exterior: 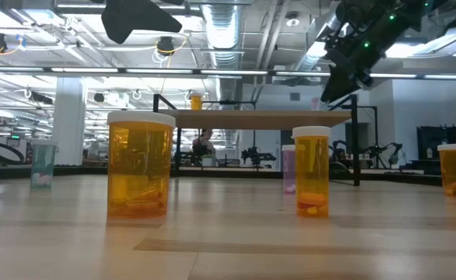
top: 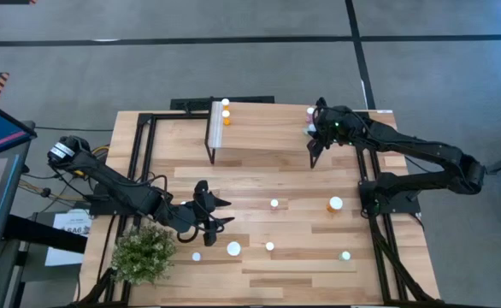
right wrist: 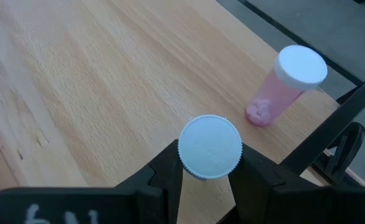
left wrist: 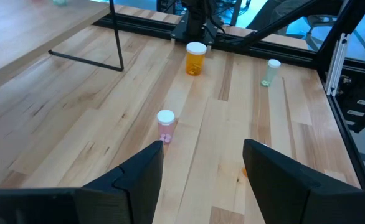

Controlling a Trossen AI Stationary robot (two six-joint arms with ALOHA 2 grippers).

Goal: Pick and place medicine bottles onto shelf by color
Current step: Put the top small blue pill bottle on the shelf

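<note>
Overhead, the right gripper [right wrist: 210, 171] was clamped on a white-capped bottle [right wrist: 210, 147] above the shelf's [top: 263, 133] right end, beside a pink bottle [right wrist: 285, 84] already standing there. Two orange bottles [top: 226, 112] stood at the shelf's left end. The left gripper [left wrist: 201, 165] hovered with fingers apart near the plant [top: 144, 251], with about six bottles, among them an orange one [top: 335, 204], left on the table [top: 302, 257].

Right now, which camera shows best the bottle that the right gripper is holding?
The right wrist view: the bottle's white cap sits between the right gripper's fingers, above the shelf. The high view shows only part of it beside the gripper at the shelf's right end. In the low view the arm hides it; the left wrist view misses it.
</note>
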